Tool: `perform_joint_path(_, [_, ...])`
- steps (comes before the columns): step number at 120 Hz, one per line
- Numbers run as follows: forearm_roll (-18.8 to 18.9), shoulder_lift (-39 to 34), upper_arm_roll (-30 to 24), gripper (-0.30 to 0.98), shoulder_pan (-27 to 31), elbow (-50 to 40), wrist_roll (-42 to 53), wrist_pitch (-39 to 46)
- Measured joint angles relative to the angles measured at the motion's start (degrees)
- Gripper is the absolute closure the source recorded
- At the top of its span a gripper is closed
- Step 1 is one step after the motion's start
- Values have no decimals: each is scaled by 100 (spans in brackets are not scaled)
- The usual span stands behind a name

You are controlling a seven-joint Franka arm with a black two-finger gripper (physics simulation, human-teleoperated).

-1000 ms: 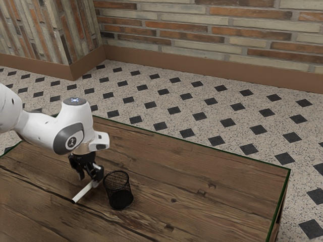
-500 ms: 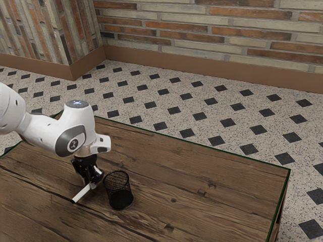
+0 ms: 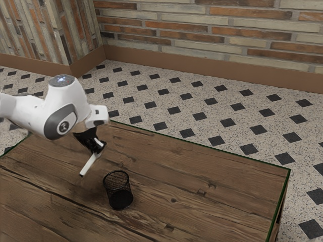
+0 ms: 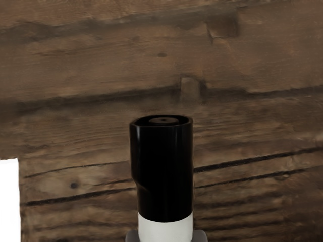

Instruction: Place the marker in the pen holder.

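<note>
My gripper [image 3: 98, 149] is above the table in the exterior view, shut on the white marker [image 3: 89, 165]. The marker hangs tilted, its lower end toward the exterior view's left and off the wood. The wrist view has the marker's black end [image 4: 162, 171] pointing away from the hand, with my gripper [image 4: 165, 237] gripping the white barrel from both sides. The black mesh pen holder [image 3: 119, 191] stands upright on the table, lower in the exterior view than the marker and a little toward its right, apart from it.
The wooden table [image 3: 202, 186] has a green-edged border, with tiled floor beyond it. A plain white shape [image 4: 9, 201] lies at the wrist view's edge; I cannot tell what it is.
My fingers have closed on the marker, and my hand has lifted it from the tabletop. The pen holder has stayed where it was.
</note>
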Motion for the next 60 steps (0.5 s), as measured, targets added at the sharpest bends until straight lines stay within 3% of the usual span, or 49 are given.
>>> perform_joint_path(23, [120, -1223, -605, 73, -66, -700, 222, 1354])
perform_joint_path(40, [85, -1503, -931, 74, -84, -1214, 416, 2438])
perform_joint_path(60, [-14, -1784, -1180, 74, -83, -1758, 621, 3091])
